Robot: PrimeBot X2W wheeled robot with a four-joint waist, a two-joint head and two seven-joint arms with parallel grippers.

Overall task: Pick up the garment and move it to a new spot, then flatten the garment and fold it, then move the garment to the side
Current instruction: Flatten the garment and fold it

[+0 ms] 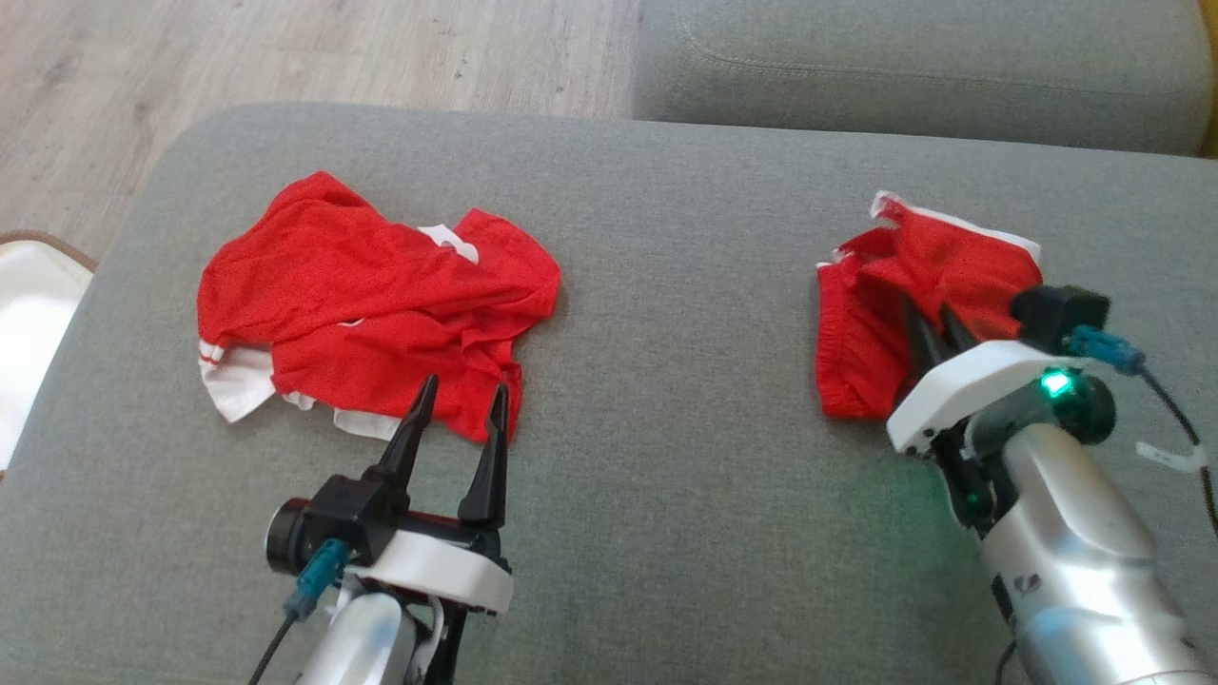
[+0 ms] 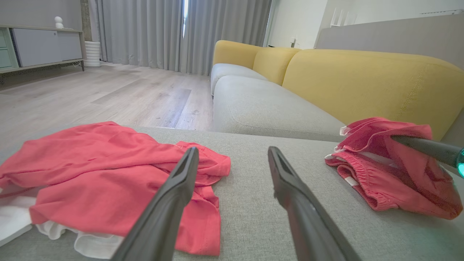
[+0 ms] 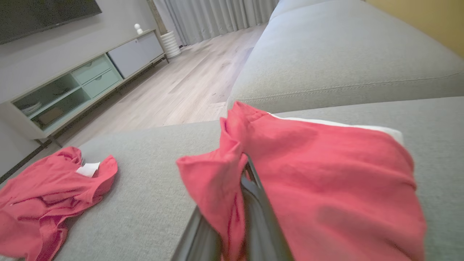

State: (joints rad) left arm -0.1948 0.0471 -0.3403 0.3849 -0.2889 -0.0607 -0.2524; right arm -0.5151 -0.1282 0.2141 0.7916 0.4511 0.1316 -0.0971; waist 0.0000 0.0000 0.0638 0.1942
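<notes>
Pinches a fold of the red shorts (image 1: 861, 362) with the right gripper (image 1: 931, 316), jaws pressed together and buried in the cloth, the shorts bunched on the right side of the grey seat cushion (image 1: 685, 381) with white trim showing along the far edge. Holds the left gripper (image 1: 466, 385) spread wide and empty at the near edge of a crumpled red shirt (image 1: 362, 285) lying on the cushion's left side, well apart from the shorts, white hem poking out at the near left. Cannot tell whether its tips touch the shirt.
</notes>
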